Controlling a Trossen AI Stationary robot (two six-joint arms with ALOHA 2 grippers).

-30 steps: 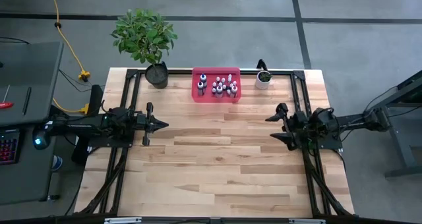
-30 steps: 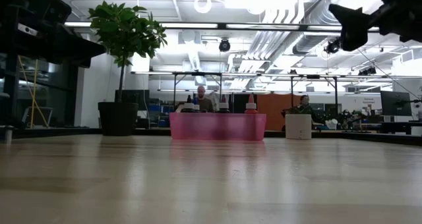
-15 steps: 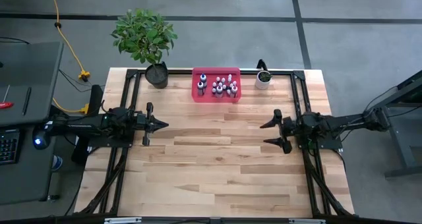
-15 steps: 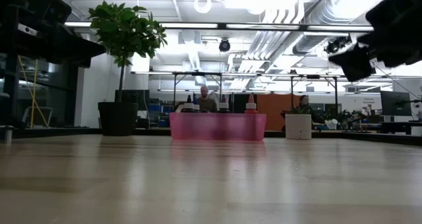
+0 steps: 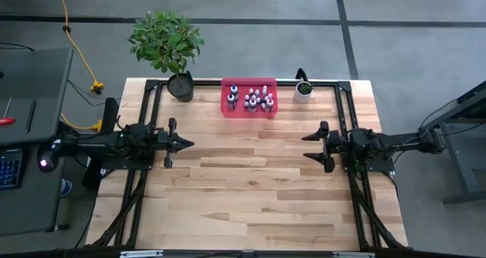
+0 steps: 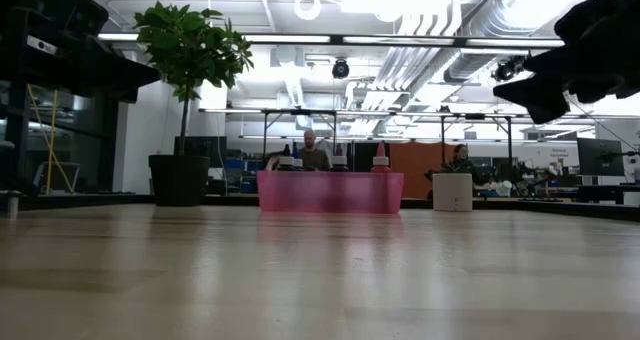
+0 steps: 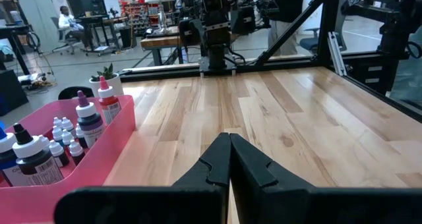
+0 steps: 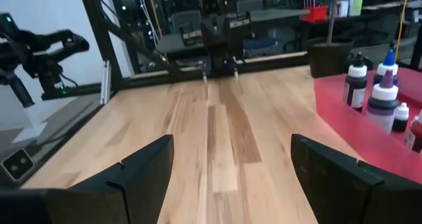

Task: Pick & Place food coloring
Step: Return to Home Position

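Note:
The food coloring [image 5: 250, 99] is several small bottles standing upright in a pink tray [image 5: 228, 108] at the middle of the table's far edge. They also show in the left wrist view [image 7: 79, 122] and the right wrist view [image 8: 382, 95]. My left gripper [image 5: 187, 143] hovers level at the table's left, shut and empty [image 7: 229, 145]. My right gripper [image 5: 305, 146] hovers level at the table's right, open and empty [image 8: 232, 151]. The two point at each other, both nearer than the tray.
A large potted plant [image 5: 168, 45] stands at the far left corner. A small white plant pot [image 5: 303, 91] stands right of the tray. Black frame rails [image 5: 149, 99] run along the table's far, left and right sides. Bare wood [image 5: 243, 182] lies between the arms. A person [image 6: 312, 150] sits in the room beyond.
My right gripper has tipped down from a raised slant to level and has sunk a little. It has stayed open. The bottles and the tray have not moved.

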